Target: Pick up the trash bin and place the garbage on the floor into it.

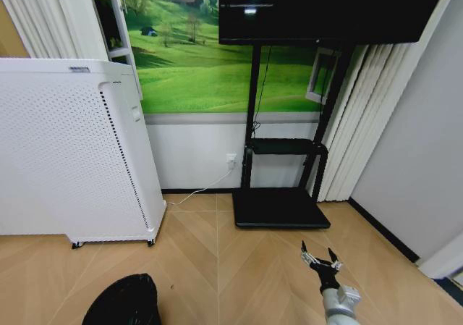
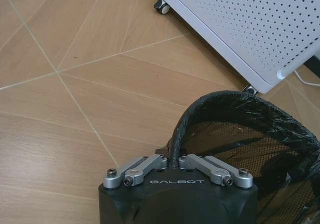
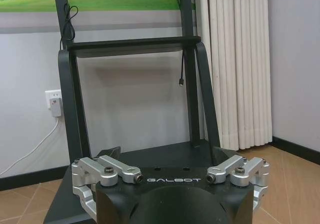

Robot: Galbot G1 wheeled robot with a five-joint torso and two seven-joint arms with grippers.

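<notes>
The head view looks forward and down from above onto the wood floor (image 1: 217, 267), taking in the white appliance (image 1: 72, 151) on the robot's left and the black stand (image 1: 281, 195) against the wall ahead. The left wrist view sits close over the trash bin (image 2: 240, 134), facing the floor and the appliance's lower corner. The right wrist view looks level at the stand from low down. Both wrist views overlap the head view.

White perforated appliance (image 1: 72, 151) on castors — beside it, a black TV stand (image 1: 281, 195) against the wall.
</notes>
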